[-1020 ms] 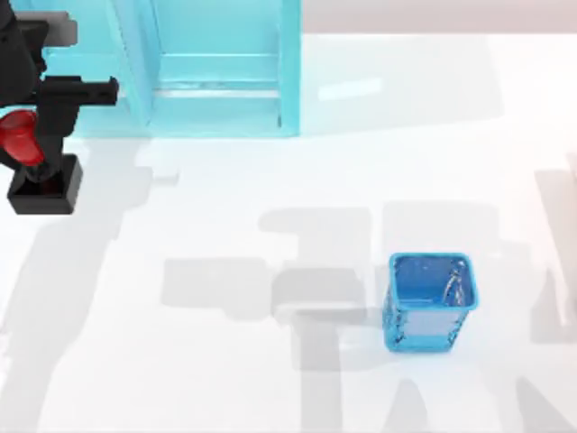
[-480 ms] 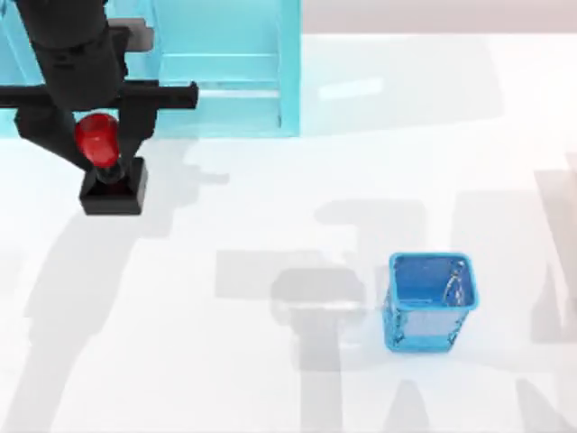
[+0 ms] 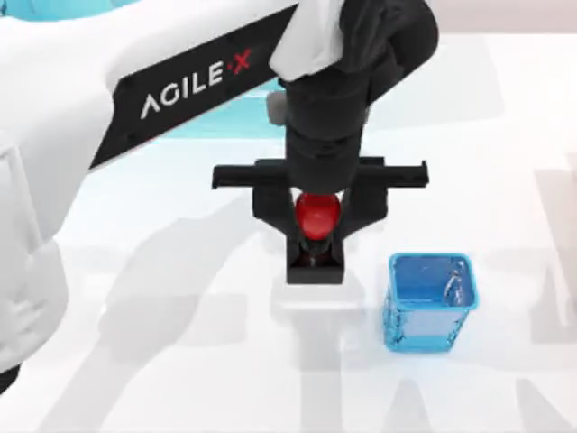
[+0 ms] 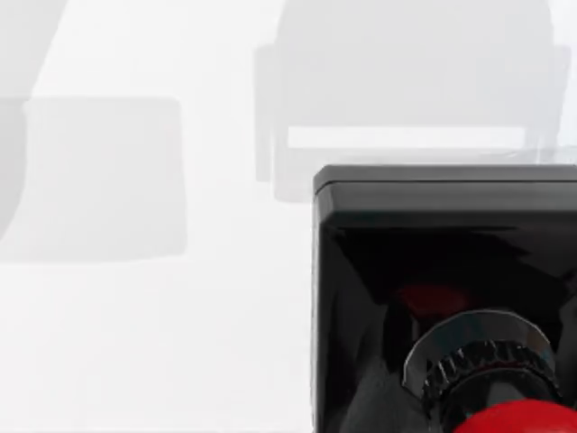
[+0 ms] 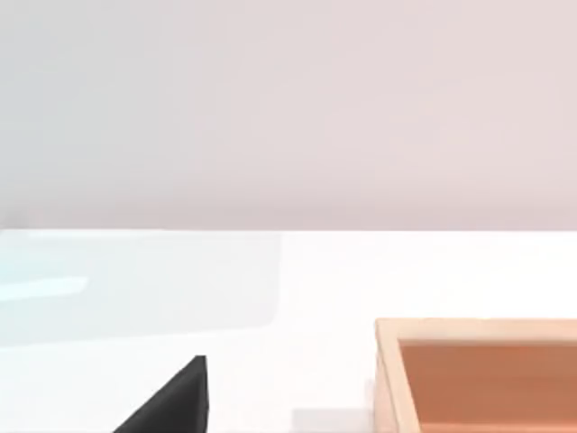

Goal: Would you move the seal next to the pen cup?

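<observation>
The seal (image 3: 315, 264), a black square block under a glossy red round knob, hangs upright just left of the pen cup (image 3: 430, 300), a small gap apart. My left gripper (image 3: 317, 224) is shut on the red knob from above, and its shadow falls on the table below the block. The pen cup is a shiny blue square-mouthed cup standing upright right of the table's centre. In the left wrist view the seal's black base (image 4: 446, 271) and red knob (image 4: 523, 419) sit close, over white table.
My left arm's white body (image 3: 99, 99) stretches from the left edge over the light-blue shelf unit (image 3: 230, 115) at the back. The right wrist view shows a wooden box (image 5: 478, 374) and a black wedge (image 5: 176, 401) on the white table.
My left gripper has carried the seal from the back left, near the shelf unit, rightward and forward to just left of the pen cup. The cup has not moved.
</observation>
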Robot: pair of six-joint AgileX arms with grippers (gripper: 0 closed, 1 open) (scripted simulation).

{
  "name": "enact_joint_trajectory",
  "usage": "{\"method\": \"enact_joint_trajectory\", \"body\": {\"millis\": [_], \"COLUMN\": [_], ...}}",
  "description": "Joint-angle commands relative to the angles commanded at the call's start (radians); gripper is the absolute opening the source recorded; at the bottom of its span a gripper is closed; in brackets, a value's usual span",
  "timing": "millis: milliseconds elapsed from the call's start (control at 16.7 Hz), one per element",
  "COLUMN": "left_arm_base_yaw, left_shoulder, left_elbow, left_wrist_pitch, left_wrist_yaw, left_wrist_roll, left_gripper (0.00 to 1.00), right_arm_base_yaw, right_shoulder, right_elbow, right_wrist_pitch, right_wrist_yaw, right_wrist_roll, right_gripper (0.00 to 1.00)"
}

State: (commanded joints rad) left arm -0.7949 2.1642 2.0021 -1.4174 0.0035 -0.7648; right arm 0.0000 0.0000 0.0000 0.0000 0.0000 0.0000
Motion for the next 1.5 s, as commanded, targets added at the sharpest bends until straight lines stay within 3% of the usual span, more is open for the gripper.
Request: {"method": "enact_joint_trajectory", "body": {"millis": [180,900,1500], "left_arm_base_yaw": [-0.046,-0.045,-0.045], "left_shoulder": [0.017,0.014,0.014], "left_elbow": [0.014,-0.050,-0.050], "left_wrist_pitch": [0.013,0.074,0.074], "left_wrist_yaw": [-0.001,-0.001,-0.001], "left_wrist_roll": [-0.047,-0.046,-0.046], "left_gripper": [0.00,0.00,0.75], "right_arm_base_yaw": [0.000,0.000,0.000], "right_shoulder": [0.000,0.000,0.000], "right_elbow": [0.000,0.000,0.000], "right_wrist_pitch": [0.000,0.000,0.000], "right_wrist_yaw": [0.000,0.000,0.000], "right_wrist_roll": [0.000,0.000,0.000], "right_gripper": [1.00,1.00,1.00]}}
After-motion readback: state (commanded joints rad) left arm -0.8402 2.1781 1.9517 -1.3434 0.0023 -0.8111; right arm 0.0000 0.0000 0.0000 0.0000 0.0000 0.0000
